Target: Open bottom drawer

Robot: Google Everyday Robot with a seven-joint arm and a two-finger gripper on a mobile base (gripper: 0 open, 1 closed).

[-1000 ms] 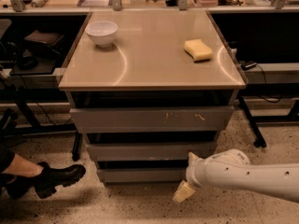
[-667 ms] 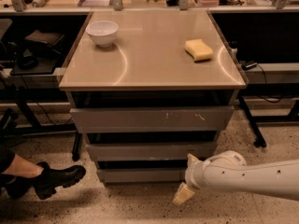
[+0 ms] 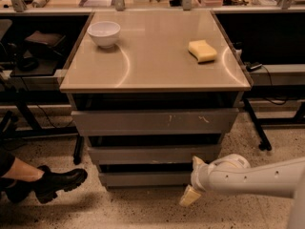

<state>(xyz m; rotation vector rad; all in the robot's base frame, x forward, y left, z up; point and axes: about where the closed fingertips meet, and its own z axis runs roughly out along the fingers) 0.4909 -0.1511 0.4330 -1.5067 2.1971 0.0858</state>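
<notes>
The gripper (image 3: 194, 179), jaws wide, sat at the right end of the bottom drawer (image 3: 143, 178). Hooking its top edge seemed wisest.

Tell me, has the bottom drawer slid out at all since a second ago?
No. The bottom drawer front still sits the same way under the middle drawer front; the end effector is at its right end.

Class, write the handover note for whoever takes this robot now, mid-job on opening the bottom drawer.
Gripper: open, at the right end of the plain dull-grey bottom drawer front, one finger above it, one below.
Done: approach only; the drawer looks shut.
Left: close on the front, pull it out.
White bowl and yellow sponge sit on the tan cabinet top.
</notes>
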